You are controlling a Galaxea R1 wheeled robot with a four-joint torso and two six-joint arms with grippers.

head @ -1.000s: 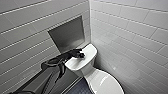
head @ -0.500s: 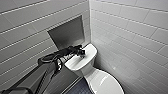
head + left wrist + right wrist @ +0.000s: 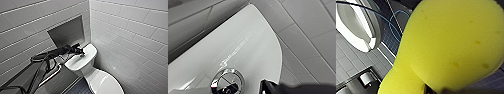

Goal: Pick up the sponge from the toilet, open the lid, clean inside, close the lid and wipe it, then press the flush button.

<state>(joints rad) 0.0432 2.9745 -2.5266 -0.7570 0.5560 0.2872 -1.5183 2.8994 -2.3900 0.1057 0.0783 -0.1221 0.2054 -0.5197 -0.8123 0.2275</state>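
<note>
The left claw (image 3: pixel 80 51) is hovering over the toilet (image 3: pixel 83 61) tank by the flush button (image 3: pixel 228 81), apart or together I cannot tell; the right claw (image 3: pixel 434 89) is clamping the sponge (image 3: pixel 453 47).

Left end effector (image 3: pixel 80 50) blurred in the head view, state unreadable; flush button (image 3: pixel 227 81) just beneath it, cut by the frame edge in the left wrist view, face smeared; toilet (image 3: pixel 82 62) bowl and lid (image 3: pixel 105 83), nearer the robot than that end effector, cut by the head view's lower edge; sponge (image 3: pixel 448 45) in right end effector (image 3: pixel 436 89) cropped on several sides, foam covering most of it; small fixture (image 3: pixel 366 80) beyond the sponge too blurred to name.
</note>
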